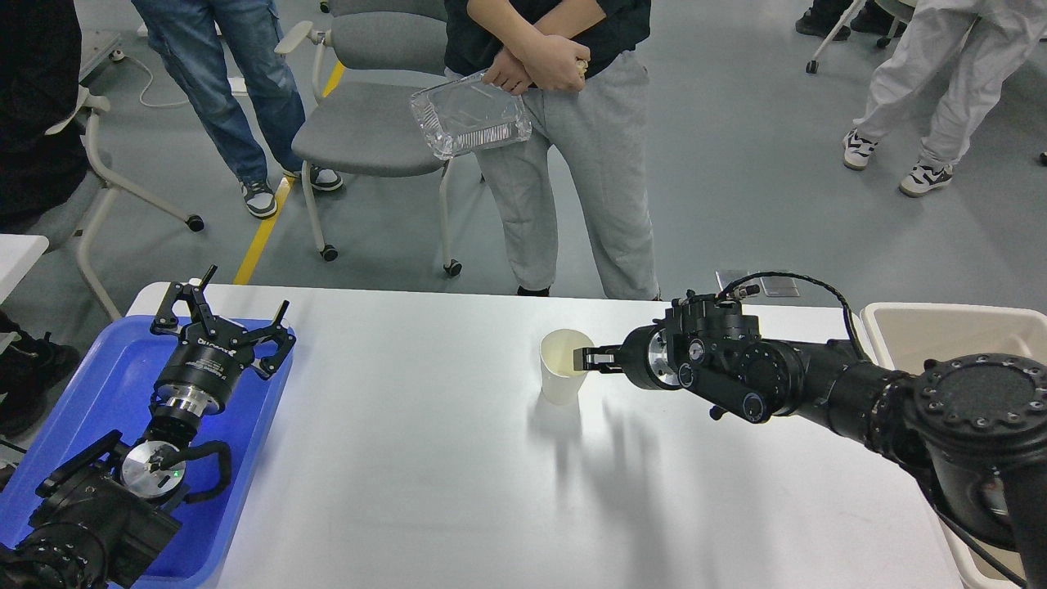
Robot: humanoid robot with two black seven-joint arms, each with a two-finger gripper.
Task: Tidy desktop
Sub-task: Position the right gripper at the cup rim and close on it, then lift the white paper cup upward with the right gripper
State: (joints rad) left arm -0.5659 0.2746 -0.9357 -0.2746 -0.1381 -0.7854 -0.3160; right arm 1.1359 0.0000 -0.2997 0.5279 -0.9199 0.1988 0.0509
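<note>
The white desktop (409, 474) fills the lower view. A white paper cup (563, 378) stands upright on it, right of the middle and towards the far edge. My right gripper (586, 358) reaches in from the right, its fingertips at the cup's right rim. It is seen side-on, so I cannot tell its two fingers apart or whether they hold the rim. My left gripper (227, 316) is open and empty, its fingers spread above the blue tray (98, 384) at the left.
A beige bin (949, 327) stands off the desktop's right edge. A person holding a clear plastic container (468, 114) stands just behind the far edge. Grey chairs and other people are further back.
</note>
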